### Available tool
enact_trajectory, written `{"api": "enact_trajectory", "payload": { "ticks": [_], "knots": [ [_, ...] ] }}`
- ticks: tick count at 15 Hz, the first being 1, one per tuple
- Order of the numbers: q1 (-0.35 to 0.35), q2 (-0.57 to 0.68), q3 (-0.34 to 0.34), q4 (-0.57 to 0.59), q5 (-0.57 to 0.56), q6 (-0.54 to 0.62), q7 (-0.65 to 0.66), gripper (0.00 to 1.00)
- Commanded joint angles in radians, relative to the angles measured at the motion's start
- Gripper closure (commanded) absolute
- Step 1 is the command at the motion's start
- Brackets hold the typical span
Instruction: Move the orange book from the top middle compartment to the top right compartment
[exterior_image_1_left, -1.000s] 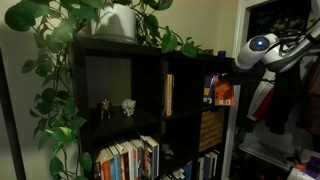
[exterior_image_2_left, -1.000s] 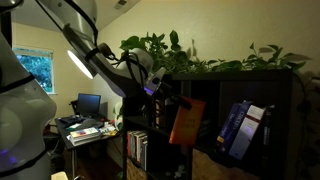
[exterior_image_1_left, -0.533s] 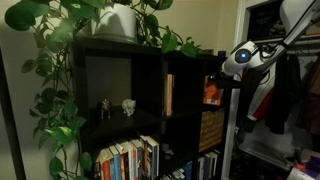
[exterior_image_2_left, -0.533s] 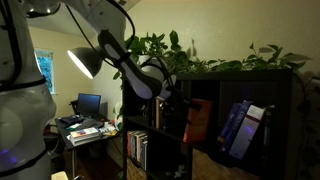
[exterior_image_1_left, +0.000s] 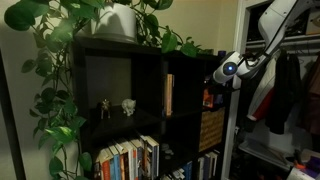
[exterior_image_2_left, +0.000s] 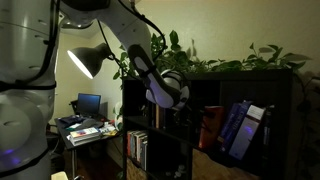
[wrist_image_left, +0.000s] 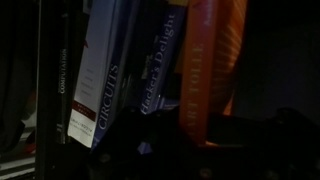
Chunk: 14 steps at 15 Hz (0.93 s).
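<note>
One orange book (exterior_image_2_left: 209, 128) upright in top right compartment (exterior_image_2_left: 275, 135), pincer (exterior_image_2_left: 192, 118) just beside

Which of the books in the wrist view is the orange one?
The rightmost: the orange book, its spine bright orange with pale lettering. The blue book beside it and the white-spined book further left are not.

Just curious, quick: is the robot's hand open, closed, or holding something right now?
Hand: open and empty, close by the orange book.
</note>
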Motion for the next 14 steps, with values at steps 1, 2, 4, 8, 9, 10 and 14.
{"api": "enact_trajectory", "payload": {
  "ticks": [1,2,4,8,9,10,14],
  "knots": [
    [0.058,0.060,-0.050,0.070,-0.045,-0.050,0.073,0.97],
    [0.063,0.073,-0.053,0.084,-0.045,-0.057,0.078,0.97],
    [0.068,0.083,-0.057,0.099,-0.040,-0.051,0.077,0.97],
    [0.071,0.023,-0.060,0.062,-0.061,-0.056,0.085,0.56],
    [0.073,-0.003,-0.062,0.045,-0.062,-0.054,0.072,0.50],
    [0.074,-0.017,-0.064,0.039,-0.066,-0.051,0.068,0.43],
    [0.089,-0.090,-0.073,-0.005,-0.065,-0.047,0.057,0.18]
  ]
}}
